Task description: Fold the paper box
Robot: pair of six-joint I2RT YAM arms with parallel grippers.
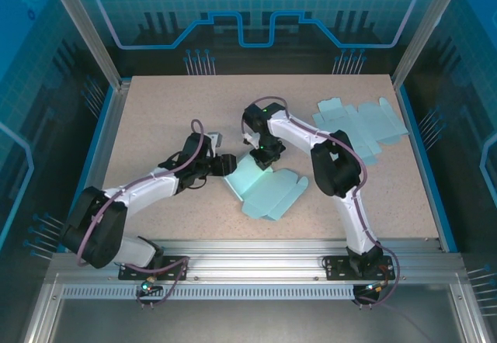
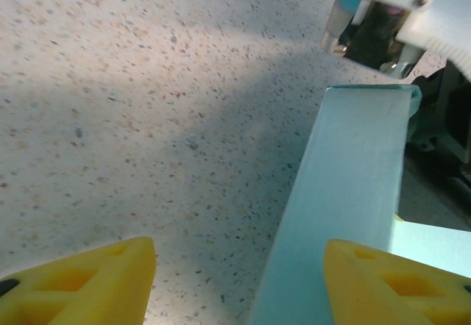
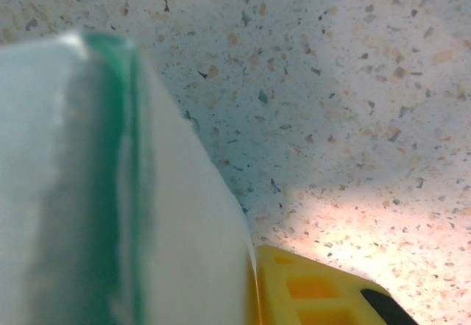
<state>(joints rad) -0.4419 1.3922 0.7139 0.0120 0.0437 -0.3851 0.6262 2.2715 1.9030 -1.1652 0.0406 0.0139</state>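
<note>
A speckled beige table [image 1: 155, 126] takes up the middle of the top view. On it the left arm [image 1: 147, 188] reaches in from the near left and the right arm [image 1: 334, 164] bends in from the near right. Both end close together near the middle.

The paper box [image 1: 268, 192], pale teal and only partly folded, lies near the table's middle, between the two arm ends and a little nearer than them. Its flaps spread toward the right. A loose pile of flat box sheets [image 1: 361, 122] lies well apart at the far right.

The left pincer [image 1: 225, 164] sits just beside the box's left edge. Seen from the left wrist, it [image 2: 239, 255] stands spread and holds nothing. Bare table shows in the gap, and a raised panel of the box [image 2: 346, 193] runs up past the right-hand finger [image 2: 397, 284].

The right pincer [image 1: 264, 153] is at the box's far edge, over the top of that raised panel [image 2: 383, 16]. From the right wrist, the panel [image 3: 88, 193] stands very near the lens and lies against the inner face of one yellow finger [image 3: 316, 288]. The sheet hides the other finger, so I cannot tell whether this pincer is pinching the paper.
</note>
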